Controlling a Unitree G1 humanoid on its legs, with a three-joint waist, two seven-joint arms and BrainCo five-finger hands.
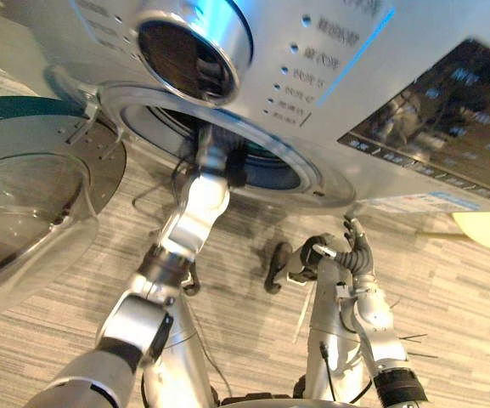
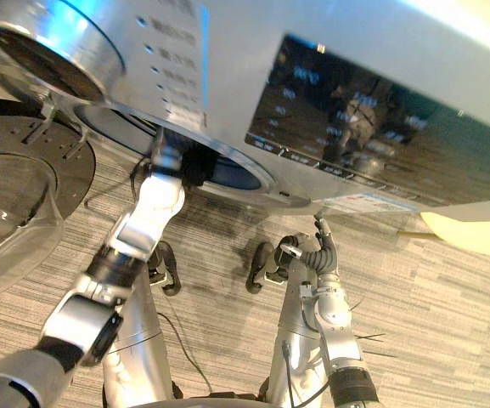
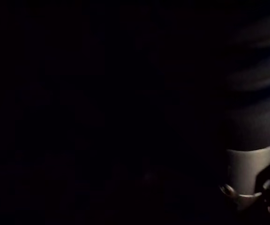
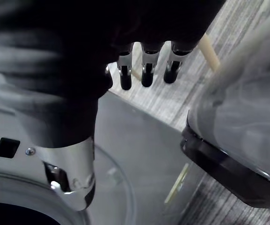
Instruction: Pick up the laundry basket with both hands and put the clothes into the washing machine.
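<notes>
Inside the drum mouth [image 2: 228, 176] of the washing machine [image 1: 380, 51], the left hand [image 2: 195, 164] is sunk up to its dark cover. The dark in there hides it, so we cannot tell whether it grips anything. The right hand [image 1: 349, 248] hangs before the machine's front, below the mouth, its fingers [image 4: 146, 70] loose and straight, grasping nothing. The round glass door [image 1: 32, 195] stands wide open on the left. We cannot make out the clothes. A pale yellow shape [image 1: 487, 228] lies at the right edge of the floor [image 1: 448, 297]. It may be the laundry basket, but we cannot say. We judge the loading to be under way. What is left is to bring the left arm out and check that no clothes remain outside.
</notes>
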